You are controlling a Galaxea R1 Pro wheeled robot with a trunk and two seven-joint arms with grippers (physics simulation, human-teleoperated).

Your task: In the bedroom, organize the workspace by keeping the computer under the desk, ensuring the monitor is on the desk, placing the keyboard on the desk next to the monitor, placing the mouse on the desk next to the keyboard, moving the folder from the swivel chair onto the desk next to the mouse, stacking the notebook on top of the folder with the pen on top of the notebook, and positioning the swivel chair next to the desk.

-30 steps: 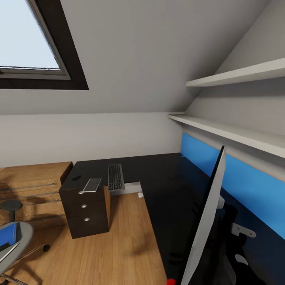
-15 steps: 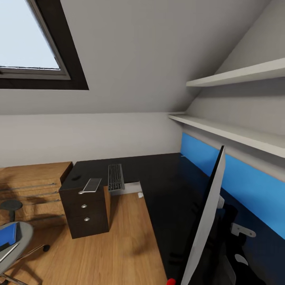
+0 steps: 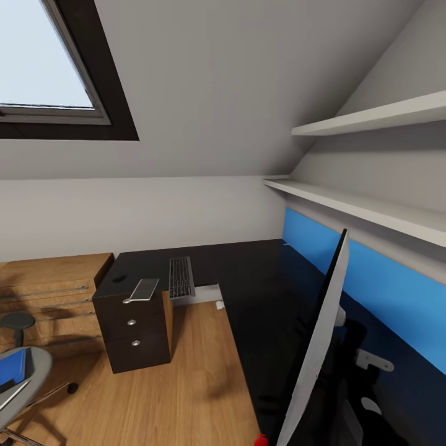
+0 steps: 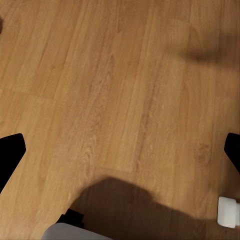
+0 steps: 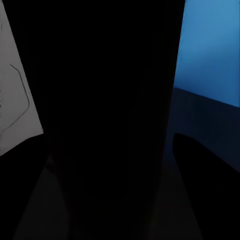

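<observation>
far left, low: swivel chair (image 3: 21, 378) on the wood floor (image 3: 173, 384), well apart from the desk (image 3: 248, 279). the blue folder (image 3: 13, 365) lies on its seat, not yet moved. behind it, a light wooden dresser (image 3: 52, 282).

centre-left: drawer unit (image 3: 131, 328) at the desk's end, a small grey slab on top of it, too indistinct to name. just beside that, the keyboard (image 3: 181, 276) lies on the desk top, near its front edge.

right: monitor (image 3: 316, 347) stands edge-on over the desk in front of the blue wall panel (image 3: 378, 291), leaning, red light low at the bottom edge.

left gripper (image 4: 120, 155): finger tips at either edge of the wrist picture, spread wide, nothing between, bare floor below. right gripper: wrist view is nearly black; cannot tell its state or whether it holds the monitor.

risk, as judgement: the monitor looks tilted; if it is let go or nudged before it is seated squarely it could topple. keyboard is well apart from the monitor, so "next to" is unmet.
</observation>
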